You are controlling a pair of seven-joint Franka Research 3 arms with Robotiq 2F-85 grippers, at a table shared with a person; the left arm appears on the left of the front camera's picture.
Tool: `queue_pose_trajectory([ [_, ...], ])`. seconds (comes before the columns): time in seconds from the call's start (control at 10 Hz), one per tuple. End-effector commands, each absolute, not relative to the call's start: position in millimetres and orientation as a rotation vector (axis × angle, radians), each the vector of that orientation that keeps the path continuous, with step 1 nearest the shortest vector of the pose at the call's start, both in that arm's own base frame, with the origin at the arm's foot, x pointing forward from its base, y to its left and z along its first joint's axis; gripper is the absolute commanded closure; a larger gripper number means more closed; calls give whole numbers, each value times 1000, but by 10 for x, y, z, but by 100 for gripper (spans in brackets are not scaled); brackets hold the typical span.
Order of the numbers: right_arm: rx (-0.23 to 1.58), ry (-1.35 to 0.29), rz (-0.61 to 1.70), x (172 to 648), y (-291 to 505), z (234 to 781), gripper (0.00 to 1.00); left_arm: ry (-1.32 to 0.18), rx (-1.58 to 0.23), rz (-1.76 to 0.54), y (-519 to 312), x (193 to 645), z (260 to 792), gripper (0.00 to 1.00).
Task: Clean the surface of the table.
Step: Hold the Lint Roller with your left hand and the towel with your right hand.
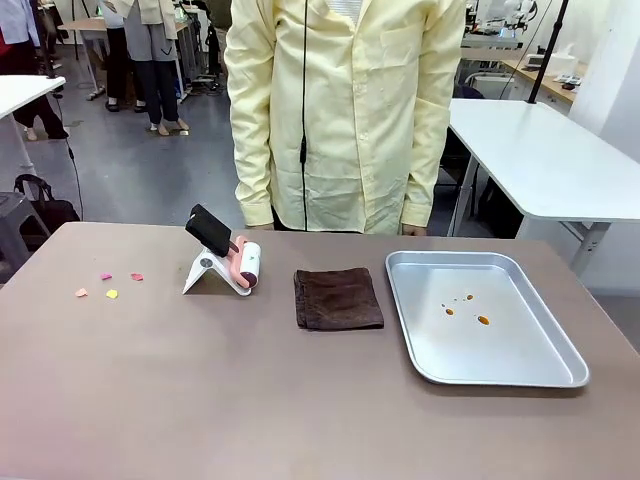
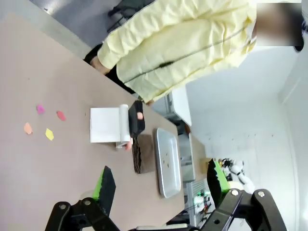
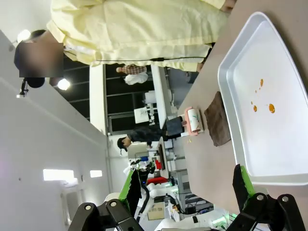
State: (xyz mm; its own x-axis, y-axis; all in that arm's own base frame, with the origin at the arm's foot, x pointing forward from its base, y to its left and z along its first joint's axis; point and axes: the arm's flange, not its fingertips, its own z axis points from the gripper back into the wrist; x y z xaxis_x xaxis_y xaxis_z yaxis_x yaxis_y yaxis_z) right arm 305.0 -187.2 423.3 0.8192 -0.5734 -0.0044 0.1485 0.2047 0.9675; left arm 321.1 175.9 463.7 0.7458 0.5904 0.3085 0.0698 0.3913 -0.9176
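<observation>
The taupe-brown table (image 1: 200,400) carries a few small coloured paper scraps (image 1: 108,285) at its left. A lint roller (image 1: 248,265) with a black handle leans on a white stand near the middle, with a dark brown cloth (image 1: 338,298) folded flat to its right. My left gripper (image 2: 160,192) hangs open high above the table (image 2: 38,173), well short of the scraps (image 2: 43,122) and roller (image 2: 124,126). My right gripper (image 3: 187,192) is open too, raised above the table's right end, with the cloth (image 3: 219,120) and roller (image 3: 193,120) ahead.
A shiny steel tray (image 1: 500,340) with small orange stains (image 1: 468,308) lies at the right of the table. A person in a pale yellow coat (image 1: 350,110) stands at the far edge. White-topped tables (image 1: 540,150) stand behind.
</observation>
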Motion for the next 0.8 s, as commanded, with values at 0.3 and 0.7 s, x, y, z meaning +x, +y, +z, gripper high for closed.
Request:
queue_pose_trajectory([
  [0.3,1273,-391,-513,3066,-1865,4164,0,-689,-1159,415,1847,3228,4494,0],
  [0.7,1273,-391,-513,3066,-1865,4164,0,-678,-1149,431,1835,3245,4471,0],
])
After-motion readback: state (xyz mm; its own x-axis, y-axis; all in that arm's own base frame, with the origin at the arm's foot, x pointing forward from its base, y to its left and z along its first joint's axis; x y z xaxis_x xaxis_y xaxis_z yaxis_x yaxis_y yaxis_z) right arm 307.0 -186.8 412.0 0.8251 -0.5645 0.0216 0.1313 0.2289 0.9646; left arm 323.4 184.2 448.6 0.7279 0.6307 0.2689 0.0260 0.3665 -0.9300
